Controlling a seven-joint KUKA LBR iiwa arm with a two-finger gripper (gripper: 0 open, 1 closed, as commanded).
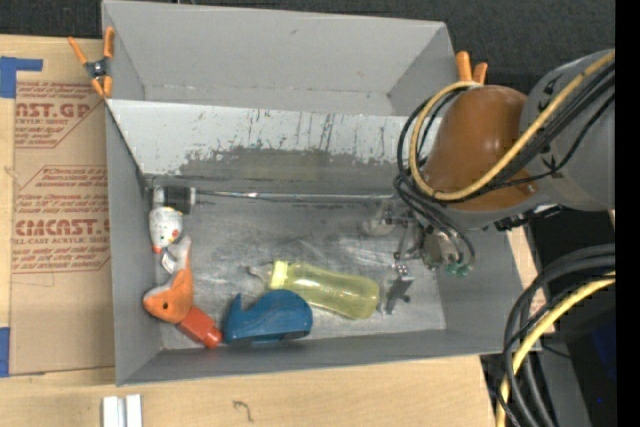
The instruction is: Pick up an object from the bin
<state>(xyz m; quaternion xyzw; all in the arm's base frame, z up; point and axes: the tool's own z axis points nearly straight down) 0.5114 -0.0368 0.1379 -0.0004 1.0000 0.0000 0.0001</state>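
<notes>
In the bin [300, 65], the things lie along the near side of the floor: a bottle [325, 289] on its side near the middle, with a rounded toy [265, 317] just before its left end. Left of that toy, in the near left corner, lies a toy fish [168, 300], and behind the fish, by the left wall, a small figure [165, 230]. The gripper [400, 292] hangs just beside the bottle's right end.

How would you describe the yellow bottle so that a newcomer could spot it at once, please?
Start at the grey bin and look along the lower part of its floor. There the bottle lies on its side, just left of the gripper. It alone is pale yellow and see-through; the blue thing beside it and the orange toy further left are opaque.
</notes>
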